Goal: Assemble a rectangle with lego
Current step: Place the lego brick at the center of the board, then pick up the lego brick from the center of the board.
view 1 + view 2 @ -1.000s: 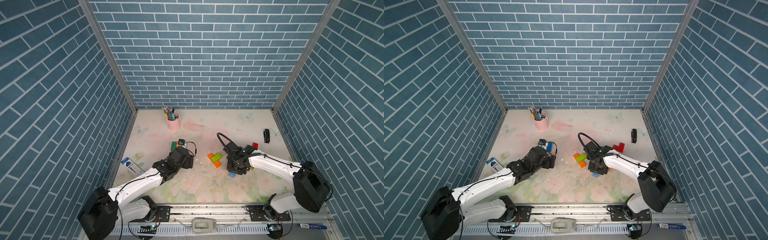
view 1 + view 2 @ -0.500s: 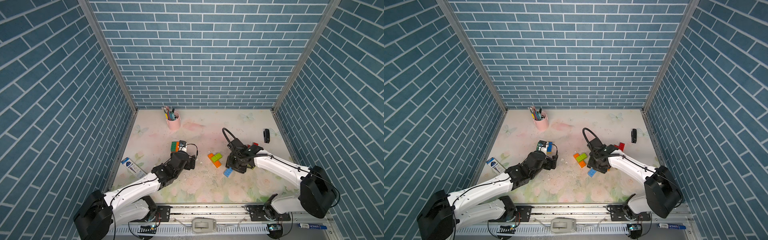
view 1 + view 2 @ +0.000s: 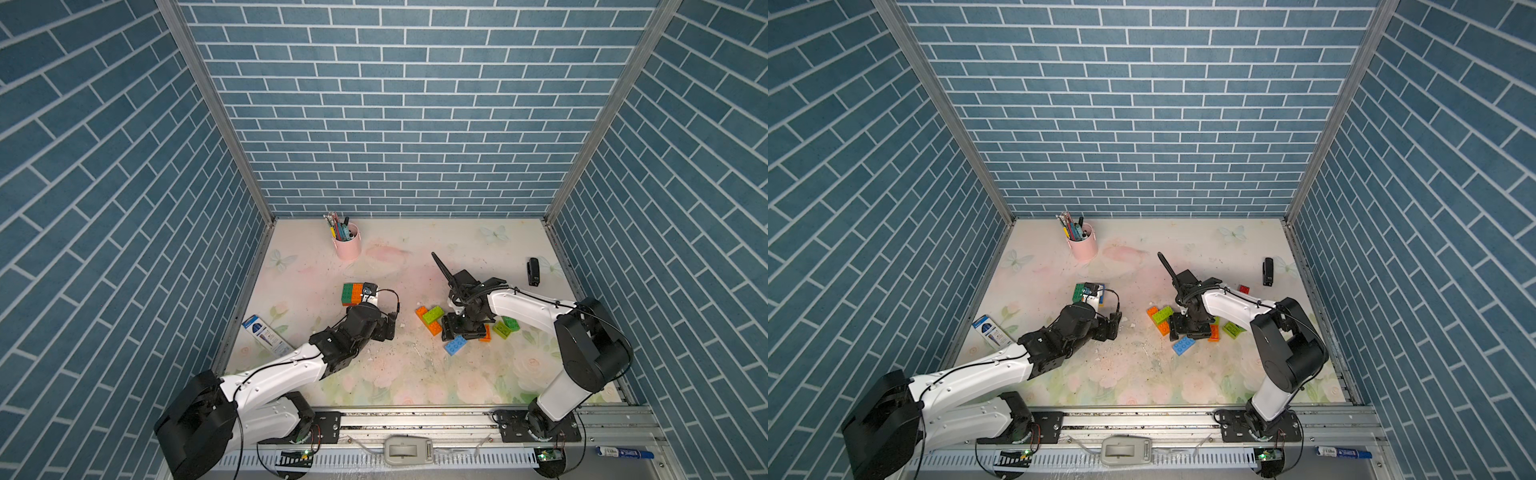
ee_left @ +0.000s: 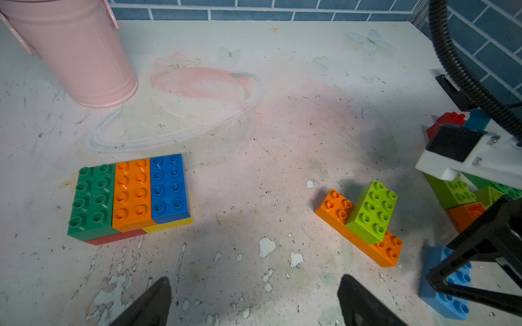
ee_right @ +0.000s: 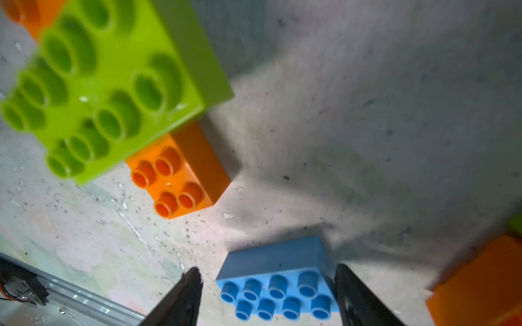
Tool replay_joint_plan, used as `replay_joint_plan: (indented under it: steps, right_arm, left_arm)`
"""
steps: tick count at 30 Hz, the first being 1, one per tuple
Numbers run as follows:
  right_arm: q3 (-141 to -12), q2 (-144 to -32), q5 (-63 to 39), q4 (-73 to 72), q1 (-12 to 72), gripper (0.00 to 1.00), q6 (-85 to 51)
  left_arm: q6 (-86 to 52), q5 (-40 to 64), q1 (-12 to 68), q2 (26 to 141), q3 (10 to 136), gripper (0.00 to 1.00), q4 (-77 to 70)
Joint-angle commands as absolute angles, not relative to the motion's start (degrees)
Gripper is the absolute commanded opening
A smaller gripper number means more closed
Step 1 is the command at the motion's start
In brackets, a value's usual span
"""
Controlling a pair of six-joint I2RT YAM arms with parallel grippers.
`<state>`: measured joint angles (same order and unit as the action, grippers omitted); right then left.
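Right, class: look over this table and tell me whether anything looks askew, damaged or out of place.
The lime brick sits crosswise on the orange bricks, so that stack makes a cross shape rather than a rectangle. The table is damaged too: its floral print has chipped away in white patches.

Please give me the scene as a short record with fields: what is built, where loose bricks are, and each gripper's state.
built part: flat block of dark green, orange and blue bricks over red and yellow
loose: lime brick stacked on orange brick; light blue brick on table
left gripper: open, empty
right gripper: open, straddling light blue brick
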<state>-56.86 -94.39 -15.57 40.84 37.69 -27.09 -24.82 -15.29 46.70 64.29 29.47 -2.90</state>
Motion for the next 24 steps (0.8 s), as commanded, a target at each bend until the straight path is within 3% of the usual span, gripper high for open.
replay_joint_plan:
  steps: [1, 9, 24]
  right_arm:
    - [-57.14, -91.94, -16.52, 42.72, 40.53, 0.76, -26.46]
    - [-60.05, -94.1, -0.26, 48.77, 45.98, 0.8, -32.81]
    - [-61.15, -98.86, -1.53, 47.44, 48.95, 0.86, -33.58]
  left_arm:
    - [-24.6, -16.25, 46.93, 64.3, 28.83, 0.94, -3.34]
    - [-23.91, -16.14, 46.93, 65.09, 29.17, 0.94, -3.13]
    - [-23.25, -15.64, 46.93, 65.68, 29.2, 0.94, -3.27]
